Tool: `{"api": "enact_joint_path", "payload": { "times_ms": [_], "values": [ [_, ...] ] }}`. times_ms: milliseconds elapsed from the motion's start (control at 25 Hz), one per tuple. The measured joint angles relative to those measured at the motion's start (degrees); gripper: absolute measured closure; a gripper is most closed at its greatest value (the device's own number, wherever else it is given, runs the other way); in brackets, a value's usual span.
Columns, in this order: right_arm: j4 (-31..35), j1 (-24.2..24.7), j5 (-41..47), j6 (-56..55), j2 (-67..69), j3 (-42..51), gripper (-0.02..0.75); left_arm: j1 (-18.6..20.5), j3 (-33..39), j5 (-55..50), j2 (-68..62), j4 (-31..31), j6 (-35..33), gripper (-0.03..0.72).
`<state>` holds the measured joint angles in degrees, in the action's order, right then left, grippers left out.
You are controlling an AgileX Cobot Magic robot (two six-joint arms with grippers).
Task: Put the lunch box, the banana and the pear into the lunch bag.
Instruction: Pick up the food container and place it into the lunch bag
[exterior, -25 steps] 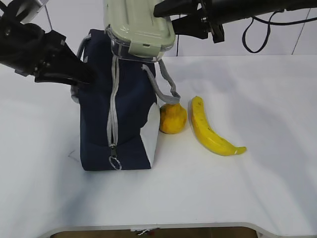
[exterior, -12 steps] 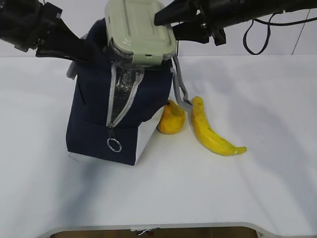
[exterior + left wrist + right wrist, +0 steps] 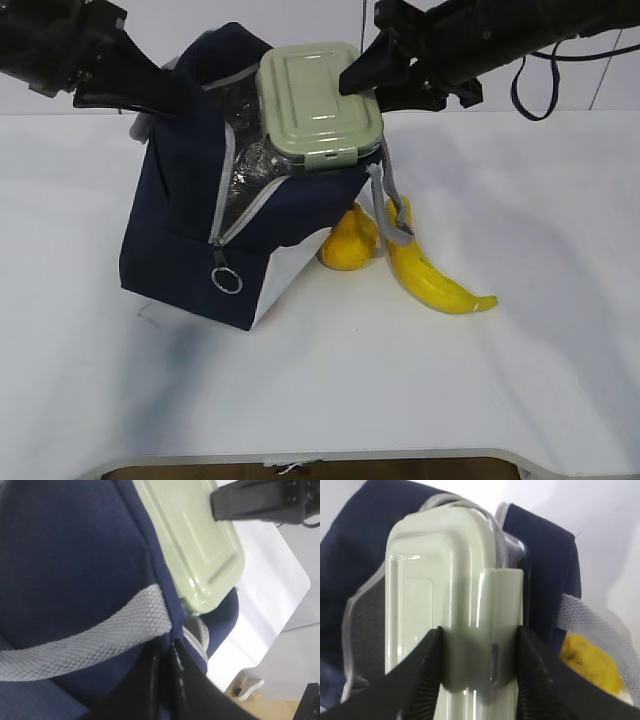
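Bright even light; soft shadows; wrist views blurred close-up.

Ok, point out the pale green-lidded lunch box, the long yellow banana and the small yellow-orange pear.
Lunch box (image 3: 318, 103): exterior view, middle of the pale green lid.
Banana (image 3: 428, 280): exterior view, mid-length of the yellow peel.
Pear (image 3: 349, 247): exterior view, lumpy yellow-orange body.
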<state>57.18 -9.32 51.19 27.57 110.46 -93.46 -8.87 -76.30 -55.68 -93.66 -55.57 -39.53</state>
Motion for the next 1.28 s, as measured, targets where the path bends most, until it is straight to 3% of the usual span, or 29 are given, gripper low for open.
{"api": "enact_joint_path", "payload": {
  "times_ms": [520, 1000, 1280],
  "values": [
    [1.2, -8.5, -5.6, -0.3, 1.9, 0.0, 0.384, 0.0, 0.0, -0.4, -0.2, -0.7, -0.1, 0.691],
    [6.7, -10.1, -8.1, -0.5, 9.8, -0.9, 0.384, 0.0, 0.0, -1.2, -0.2, -0.9, -0.1, 0.691],
    [8.9, -10.5, -8.4, -0.7, 14.5, -4.2, 0.384, 0.0, 0.1, -0.5, -0.2, 2.2, -0.1, 0.691]
  ]
}}
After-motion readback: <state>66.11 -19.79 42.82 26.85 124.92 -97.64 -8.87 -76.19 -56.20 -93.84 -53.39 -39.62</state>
